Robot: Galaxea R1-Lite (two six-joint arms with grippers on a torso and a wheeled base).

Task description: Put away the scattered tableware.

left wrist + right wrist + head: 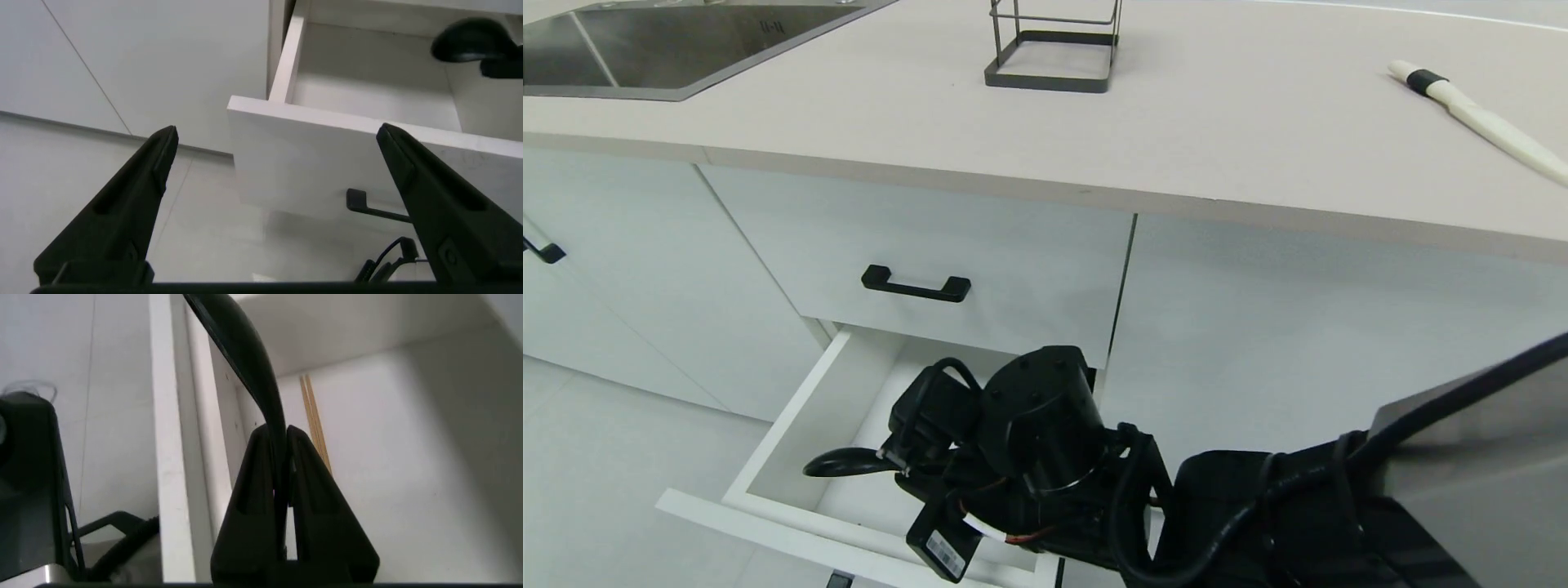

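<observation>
A black spoon (pixel 837 463) hangs over the inside of the open lower drawer (pixel 788 412), its bowl toward the drawer's left side. My right gripper (pixel 286 439) is shut on the spoon's handle (pixel 245 359) and reaches down into the drawer. A pair of wooden chopsticks (pixel 315 416) lies on the drawer floor beyond it. My left gripper (pixel 276 132) stands open and empty, low in front of the drawer's front panel (pixel 327 159); the spoon's bowl (pixel 470 39) shows above that panel. A white utensil with a black band (pixel 1478 118) lies on the counter at the far right.
A dark wire rack (pixel 1054 53) stands at the back of the beige counter (pixel 1176 139). A steel sink (pixel 670 41) is set in at the back left. The upper drawer with a black handle (pixel 916 286) is closed above the open one.
</observation>
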